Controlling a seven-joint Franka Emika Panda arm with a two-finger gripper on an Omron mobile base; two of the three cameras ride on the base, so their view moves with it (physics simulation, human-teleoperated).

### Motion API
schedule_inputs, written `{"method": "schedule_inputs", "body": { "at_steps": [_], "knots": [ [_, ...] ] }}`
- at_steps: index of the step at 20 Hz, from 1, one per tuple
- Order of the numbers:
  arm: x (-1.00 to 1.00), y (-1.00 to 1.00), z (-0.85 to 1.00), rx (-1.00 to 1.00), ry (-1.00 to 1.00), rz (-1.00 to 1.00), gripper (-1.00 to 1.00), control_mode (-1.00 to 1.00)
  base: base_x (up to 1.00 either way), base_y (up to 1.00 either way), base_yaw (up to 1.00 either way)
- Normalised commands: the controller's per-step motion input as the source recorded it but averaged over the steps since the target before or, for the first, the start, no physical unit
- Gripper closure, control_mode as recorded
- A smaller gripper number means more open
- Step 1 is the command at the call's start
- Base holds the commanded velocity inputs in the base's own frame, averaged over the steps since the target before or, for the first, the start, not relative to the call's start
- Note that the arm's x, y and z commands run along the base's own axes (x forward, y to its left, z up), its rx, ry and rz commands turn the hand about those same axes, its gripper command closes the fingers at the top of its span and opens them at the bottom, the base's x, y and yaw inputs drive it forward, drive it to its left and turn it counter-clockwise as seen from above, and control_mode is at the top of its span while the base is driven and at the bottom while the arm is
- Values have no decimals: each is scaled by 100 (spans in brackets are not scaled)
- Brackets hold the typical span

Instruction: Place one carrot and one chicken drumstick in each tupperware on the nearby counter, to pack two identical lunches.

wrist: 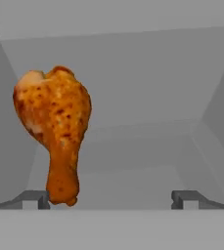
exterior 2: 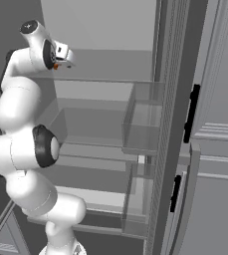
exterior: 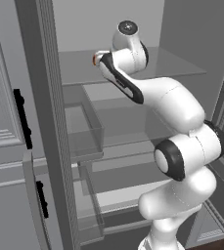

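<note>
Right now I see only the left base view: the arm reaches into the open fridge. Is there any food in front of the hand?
Observer: Yes. The hand view shows a chicken drumstick just ahead, with its thick end at the top of that picture.
Operator: Is the gripper open or shut?
Observer: The gripper is open and holds nothing. The thin end of the chicken drumstick is beside one fingertip, not centred between the two.

No text, label, brand, number or sign can be read on anything in these pictures.
</note>
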Motion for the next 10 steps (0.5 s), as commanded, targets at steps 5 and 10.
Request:
{"method": "schedule_inputs", "body": {
  "at_steps": [5,10],
  "knots": [
    [-5,0,29,0,0,17,-100,-100,0,0,0],
    [17,59,-6,0,-18,12,-100,-100,0,0,0]
  ]
}}
